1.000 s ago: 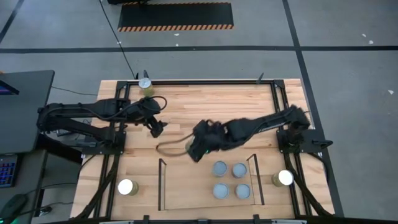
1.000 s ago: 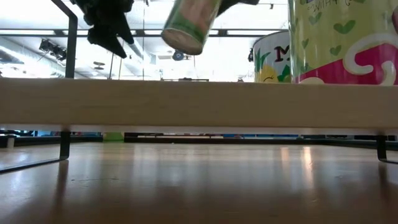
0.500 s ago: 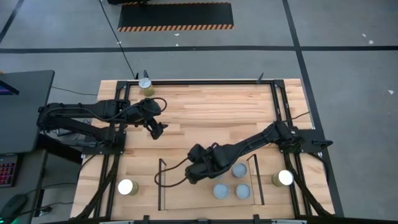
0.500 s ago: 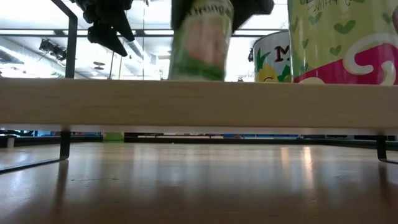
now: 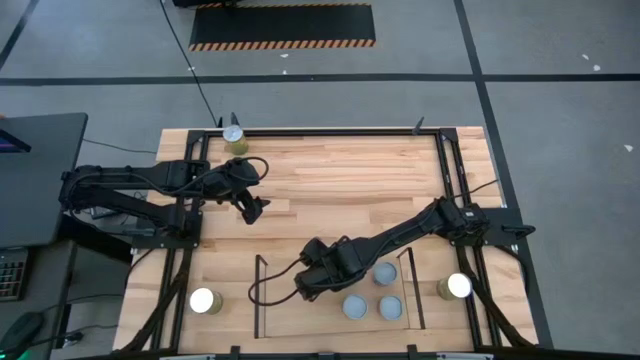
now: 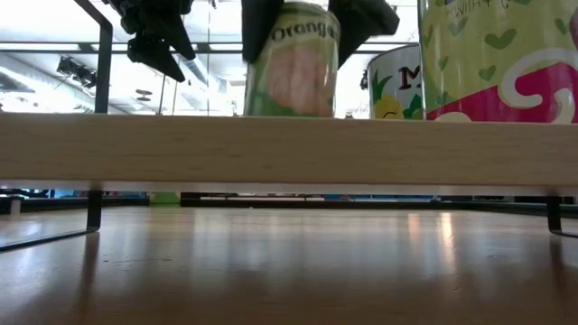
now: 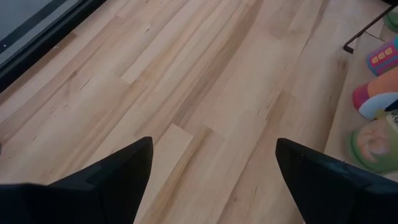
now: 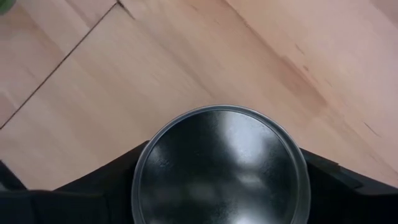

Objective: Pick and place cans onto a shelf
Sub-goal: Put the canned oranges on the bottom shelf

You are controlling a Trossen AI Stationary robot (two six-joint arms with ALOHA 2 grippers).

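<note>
1. Right claw, lower centre of high view, clenched on a can; can upright, base at the shelf board.
2. Judged rigid, light, smooth-walled (metal top, printed sleeve); slip likely under a loose grip.
3. Hold by the side wall, mid-height.
4. Left claw, upper left, spread wide, nothing held, over bare desk.

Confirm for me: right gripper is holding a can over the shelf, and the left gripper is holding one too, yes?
Not quite. The right gripper does hold a can over the shelf, but the left gripper holds nothing: the left wrist view shows its fingers apart with only bare table between them.
</note>
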